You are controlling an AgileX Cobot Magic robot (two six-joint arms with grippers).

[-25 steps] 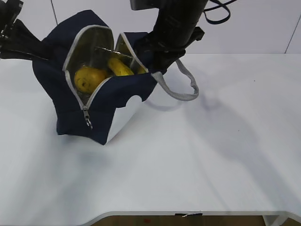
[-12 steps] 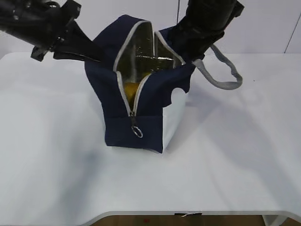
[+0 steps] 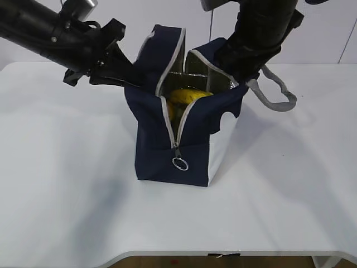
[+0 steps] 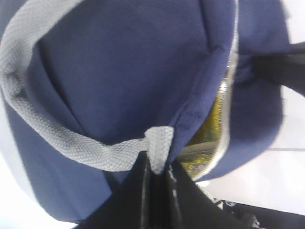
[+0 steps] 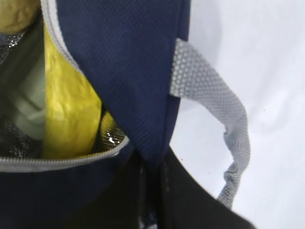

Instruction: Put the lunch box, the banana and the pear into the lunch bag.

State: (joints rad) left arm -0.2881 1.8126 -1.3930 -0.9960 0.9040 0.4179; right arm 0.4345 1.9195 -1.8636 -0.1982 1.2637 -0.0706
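The navy lunch bag [image 3: 167,151] stands upright mid-table with its zipper open and its foil lining showing. The banana [image 3: 188,96] lies inside near the top, and it also shows as a yellow mass [image 5: 66,109] in the right wrist view. A lumpy yellow bit at the bag's far end looks like the pear [image 5: 16,12]. A pale greenish surface [image 5: 29,100] under the banana may be the lunch box. My left gripper [image 4: 157,162] is shut on the bag's grey webbing handle [image 4: 28,43]. My right gripper [image 5: 152,164] is shut on the navy rim of the bag's other side.
The white table [image 3: 290,184] stretches round the bag on all sides. The bag's second grey handle [image 3: 276,97] hangs loose at the right. The ring zipper pull [image 3: 179,163] dangles on the bag's front. Both black arms reach in from the back.
The bag has travelled from the left towards the middle and gone from tilted to upright. Both arms moved right with it, keeping their grips.
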